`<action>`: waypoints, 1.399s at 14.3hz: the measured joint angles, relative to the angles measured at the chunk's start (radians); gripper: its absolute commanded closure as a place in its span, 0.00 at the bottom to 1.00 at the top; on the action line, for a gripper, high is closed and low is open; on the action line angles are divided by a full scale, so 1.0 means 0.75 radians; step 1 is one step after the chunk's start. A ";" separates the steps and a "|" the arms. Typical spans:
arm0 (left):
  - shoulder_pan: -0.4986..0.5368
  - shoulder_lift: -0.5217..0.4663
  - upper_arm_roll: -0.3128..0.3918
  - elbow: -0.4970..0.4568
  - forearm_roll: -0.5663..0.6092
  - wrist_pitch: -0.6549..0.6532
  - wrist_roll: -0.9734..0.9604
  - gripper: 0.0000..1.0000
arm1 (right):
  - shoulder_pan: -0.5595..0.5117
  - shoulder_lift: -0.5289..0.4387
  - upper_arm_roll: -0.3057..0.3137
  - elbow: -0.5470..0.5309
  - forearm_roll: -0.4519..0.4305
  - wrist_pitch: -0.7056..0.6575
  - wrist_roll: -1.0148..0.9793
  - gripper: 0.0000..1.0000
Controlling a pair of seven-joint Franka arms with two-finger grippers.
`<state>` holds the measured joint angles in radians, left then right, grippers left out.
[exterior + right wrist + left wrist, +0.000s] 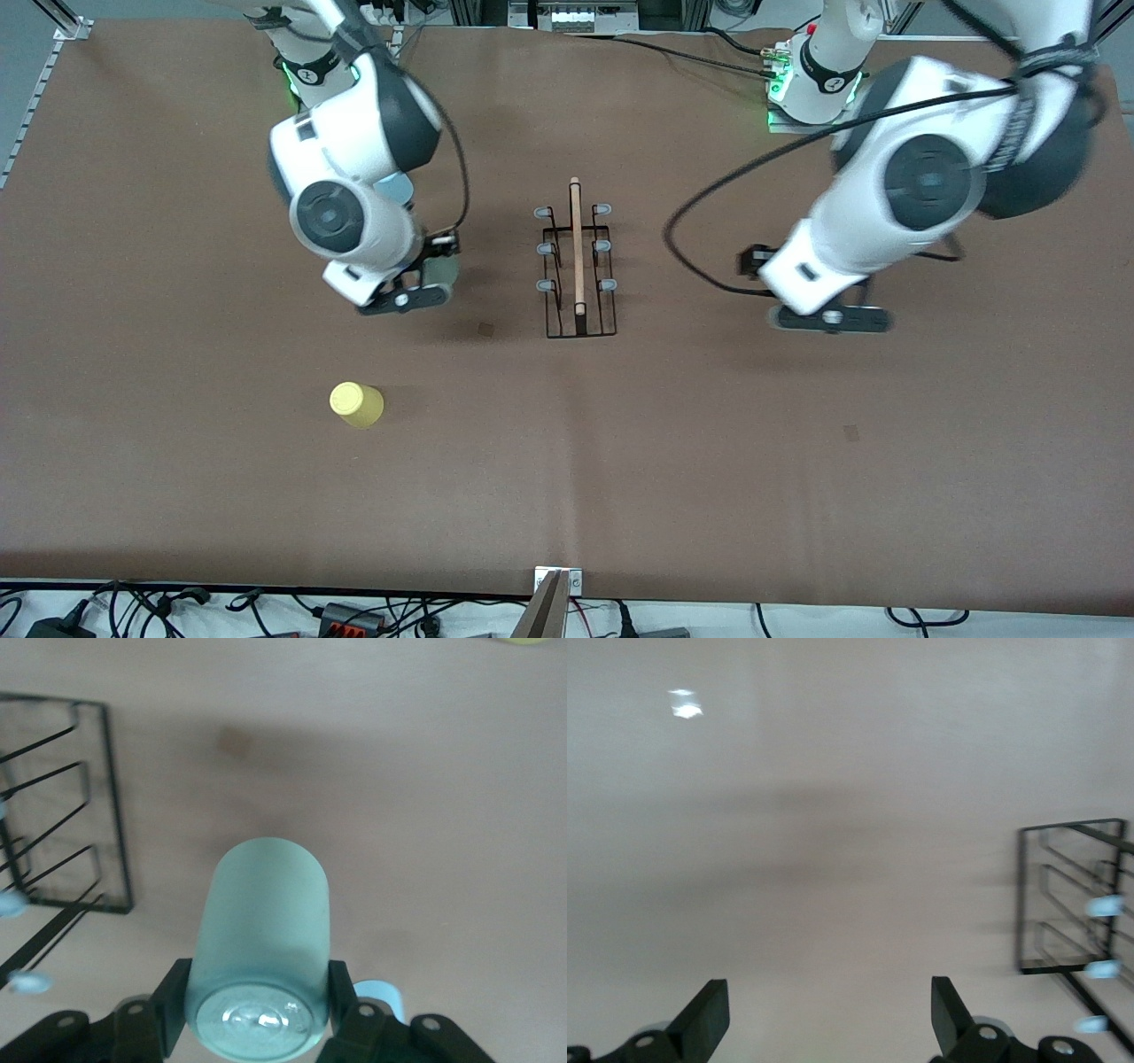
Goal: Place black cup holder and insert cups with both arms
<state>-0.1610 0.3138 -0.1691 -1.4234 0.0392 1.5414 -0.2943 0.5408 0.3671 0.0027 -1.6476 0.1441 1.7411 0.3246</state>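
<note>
Holder (578, 261) stands mid-table between the arms, upright, prongs bare. Judged light, stiff wire; best taken by the wooden rod (577, 244) on top. Left gripper (830, 1019) hangs over bare table toward the left arm's end, jaws wide apart, holding nothing. Right gripper (257, 1014) is clamped on the mint cup (261, 948) near its base, over the table beside the holder. Cup judged light, smooth, likely slippery. Yellow cup (356, 404) sits nearer the camera. No readable writing.
</note>
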 measured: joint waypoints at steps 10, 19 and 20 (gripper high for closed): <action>0.282 -0.324 0.064 -0.283 -0.001 0.086 0.174 0.00 | 0.277 0.032 0.007 0.090 0.159 0.025 0.307 0.68; 0.295 -0.327 0.059 -0.290 -0.022 0.148 0.172 0.00 | 0.313 0.100 0.007 0.093 0.172 0.049 0.307 0.68; 0.303 -0.327 0.059 -0.290 -0.028 0.153 0.173 0.00 | 0.318 0.106 0.007 0.094 0.172 0.049 0.307 0.68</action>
<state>0.0664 0.0684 -0.1249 -1.6408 0.0183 1.6562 -0.1649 0.7796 0.4469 0.0082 -1.5774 0.2734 1.7777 0.5549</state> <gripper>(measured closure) 0.000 0.344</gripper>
